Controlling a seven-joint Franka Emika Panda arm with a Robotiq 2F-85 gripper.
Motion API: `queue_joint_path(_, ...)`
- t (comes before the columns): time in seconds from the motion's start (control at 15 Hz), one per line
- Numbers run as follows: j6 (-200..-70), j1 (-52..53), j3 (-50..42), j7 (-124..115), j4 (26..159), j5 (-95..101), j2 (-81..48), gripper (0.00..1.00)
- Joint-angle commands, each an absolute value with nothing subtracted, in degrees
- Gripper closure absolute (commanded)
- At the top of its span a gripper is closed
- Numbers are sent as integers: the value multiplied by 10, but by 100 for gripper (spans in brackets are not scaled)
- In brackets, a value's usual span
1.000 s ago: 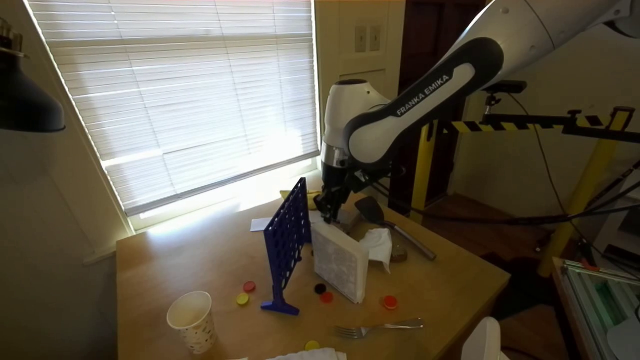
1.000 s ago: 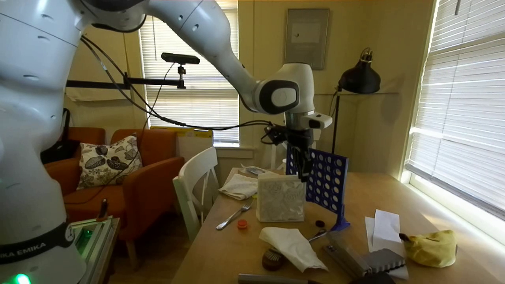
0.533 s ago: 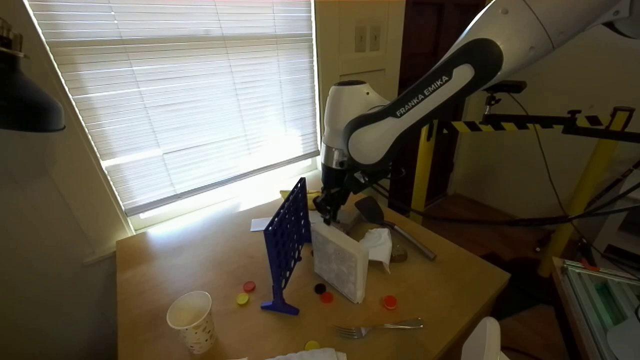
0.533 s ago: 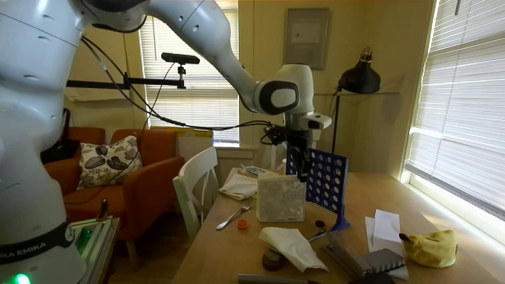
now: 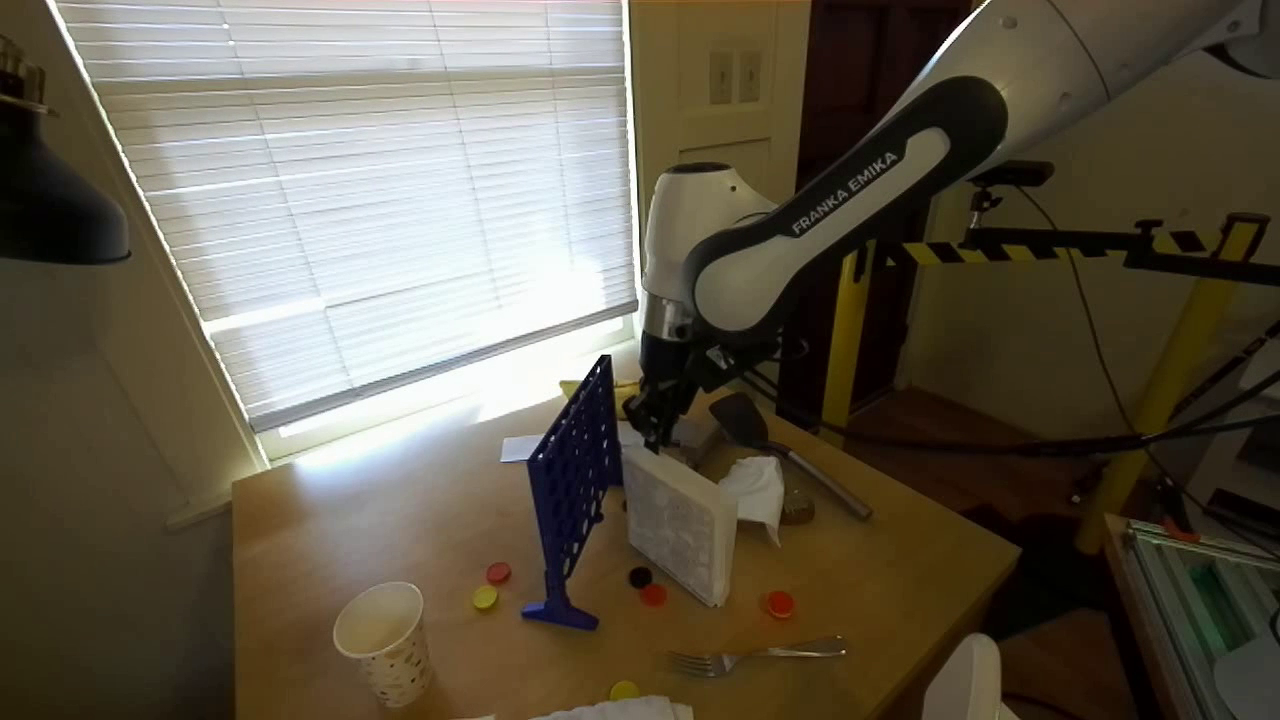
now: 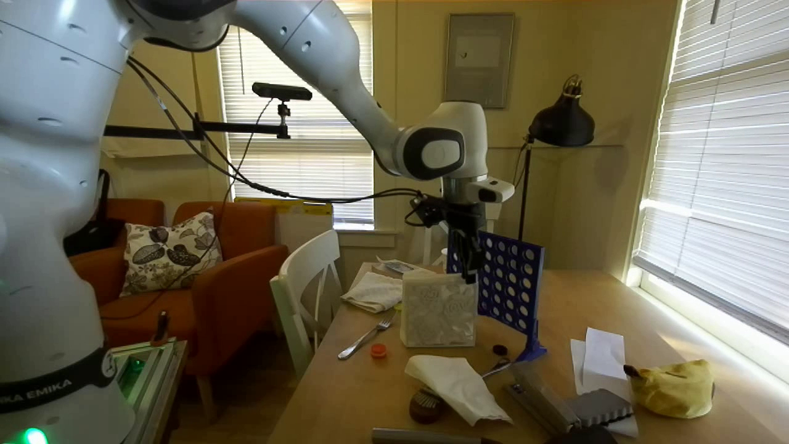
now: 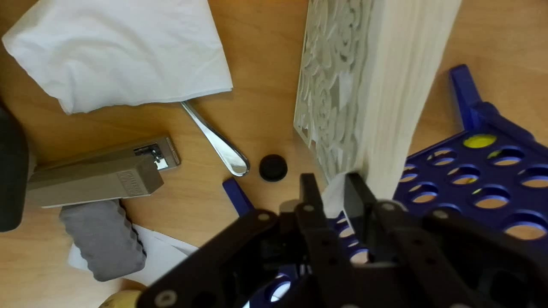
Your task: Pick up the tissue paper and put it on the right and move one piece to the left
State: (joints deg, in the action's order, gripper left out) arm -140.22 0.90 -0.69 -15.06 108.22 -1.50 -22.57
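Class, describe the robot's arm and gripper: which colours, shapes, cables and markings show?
The arm is pale grey-white with rounded sections and black-edged panels, one bearing white lettering, FRANKA EMIKA. A silver ring joins it to the black gripper, which has two slim fingers and small round screws. Black cables run alongside. The base shows a green light.

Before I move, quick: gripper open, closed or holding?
Gripper: jaws apart at a top corner of the tissue paper; whether they grip any of it cannot be told.
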Motion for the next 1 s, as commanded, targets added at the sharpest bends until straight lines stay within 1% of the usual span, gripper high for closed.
queue_joint_path(0.0,-1399,9,-3,-141,1066,-36,-238,75)
queue_joint_path(0.2,-1397,10,-4,-142,1067,-35,-238,73)
queue_joint_path(0.4,-1393,11,-6,-145,1066,-33,-240,66)
queue_joint_path(0.47,-1393,12,-7,-147,1066,-32,-241,61)
queue_joint_path(0.6,-1391,12,-8,-149,1066,-31,-242,63)
queue_joint_path(0.73,-1391,12,-9,-150,1064,-31,-244,69)
queue_joint_path(0.8,-1390,11,-9,-150,1064,-32,-244,70)
queue_joint_path(0.87,-1390,11,-9,-150,1064,-32,-244,73)
queue_joint_path(0.93,-1390,11,-9,-150,1064,-32,-244,72)
